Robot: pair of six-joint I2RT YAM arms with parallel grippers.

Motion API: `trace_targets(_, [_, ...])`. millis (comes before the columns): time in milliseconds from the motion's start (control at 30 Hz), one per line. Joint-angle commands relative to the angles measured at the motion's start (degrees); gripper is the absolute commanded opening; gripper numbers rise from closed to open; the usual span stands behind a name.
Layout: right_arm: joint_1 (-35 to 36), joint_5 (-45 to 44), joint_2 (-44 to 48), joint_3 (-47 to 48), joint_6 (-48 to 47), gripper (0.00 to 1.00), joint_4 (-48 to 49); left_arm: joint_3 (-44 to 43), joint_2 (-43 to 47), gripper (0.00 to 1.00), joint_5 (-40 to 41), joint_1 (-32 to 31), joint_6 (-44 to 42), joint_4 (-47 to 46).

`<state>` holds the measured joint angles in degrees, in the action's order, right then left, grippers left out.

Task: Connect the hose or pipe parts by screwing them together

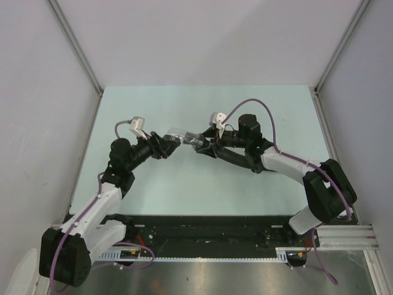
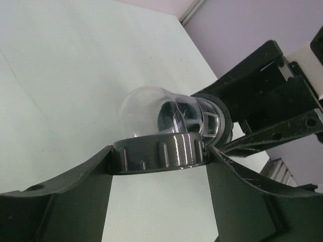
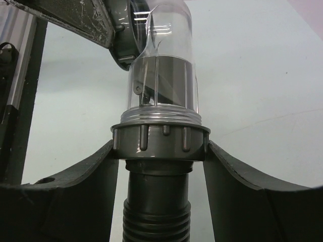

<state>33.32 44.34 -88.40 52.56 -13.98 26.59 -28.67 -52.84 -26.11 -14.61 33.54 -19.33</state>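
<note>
- Right gripper (image 3: 160, 147): my fingers sit narrow against both sides of the ribbed hose collar (image 3: 161, 137), and there's nothing else in them. If that pinch is light, the ribs will skate past the pads when I turn, and I'll be spinning on the spot.
- Left gripper (image 2: 160, 160): it's closed across the elbow collar (image 2: 151, 150) at the far end of the clear elbow fitting (image 3: 164, 60). That collar looks like a loose nut too, so my counter-hold may rotate on the elbow instead of locking it.
- The joint: I can see thread ridges above the hose collar, so I judge it isn't seated yet. Any tilt between the two arms and it could cross-thread or jam halfway.
- The whole assembly hangs between the two grippers, above the middle of the table (image 1: 153, 110). If either grip lets go, the other ends up carrying it crooked.
- The hose (image 3: 157, 222) trails back under my right arm. Turning the wrist could wind it up, and that stored twist would try to back the collar off again.
</note>
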Motion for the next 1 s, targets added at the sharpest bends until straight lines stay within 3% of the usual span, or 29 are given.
trace_targets(0, [-1.07,3.31,3.76,4.4,-3.33,0.0,-5.48,-2.01,-1.04,0.55,-1.66,0.37,-3.57,-0.97])
trace_targets(167, [-1.07,1.9,3.76,4.49,-5.97,0.0,-8.74,-3.94,-1.39,0.66,-6.48,0.46,-2.6,-0.97])
trace_targets(333, [-1.07,-0.47,4.29,4.49,-8.34,0.0,-9.8,-4.99,1.07,0.88,-7.21,2.74,-1.91,1.04])
trace_targets(400, [-1.33,-1.36,4.38,4.66,-9.31,0.0,-10.77,-6.66,2.64,0.92,-5.46,3.1,-1.72,4.55])
trace_targets(700, [-1.6,-2.41,6.84,4.75,-12.21,0.0,-13.93,-12.38,2.84,0.92,-3.95,3.27,-4.53,15.11])
trace_targets(967, [1.39,-5.49,8.33,4.75,-16.34,0.0,-15.87,-17.65,-5.68,0.86,-14.83,4.85,-1.99,15.2])
